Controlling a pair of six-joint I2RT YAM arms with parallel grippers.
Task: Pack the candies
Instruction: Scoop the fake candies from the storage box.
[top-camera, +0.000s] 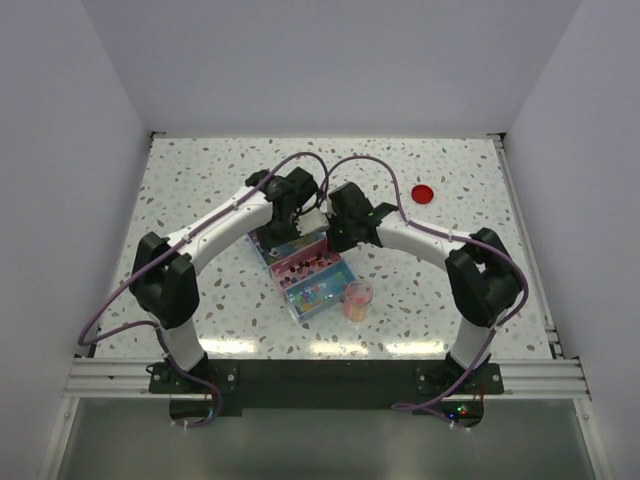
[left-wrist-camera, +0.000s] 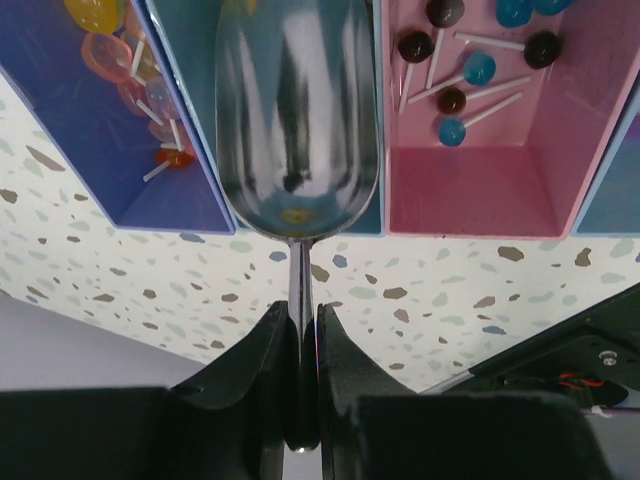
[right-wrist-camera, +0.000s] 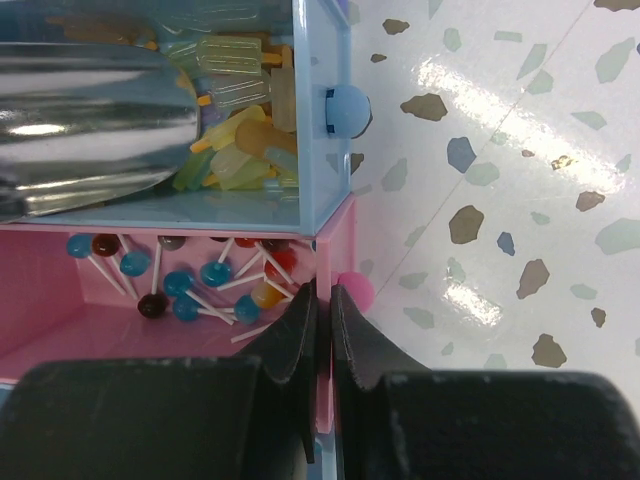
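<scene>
On the speckled bench (right-wrist-camera: 500, 250), the candies (right-wrist-camera: 240, 150) lie loose inside the tray (right-wrist-camera: 326, 180), probably light, hard and slippery, so best lifted from beneath by the scoop (left-wrist-camera: 297, 110) whose thin handle the left pincer (left-wrist-camera: 303, 320) clamps, while the right pincer (right-wrist-camera: 324, 300) pinches the tray's pink wall.

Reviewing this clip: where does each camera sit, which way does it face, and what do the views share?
Top external: above and behind the bases, looking down on the table, left arm, right arm, bins and cup.
Left wrist: on the left arm, facing along the left gripper, shut on the scoop handle, toward the purple bin and pink bin.
Right wrist: on the right arm, facing past the right gripper, pinching the pink bin's wall; blue bin beyond.
Shared: both wrist views show the scoop and the pink bin's lollipops.
</scene>
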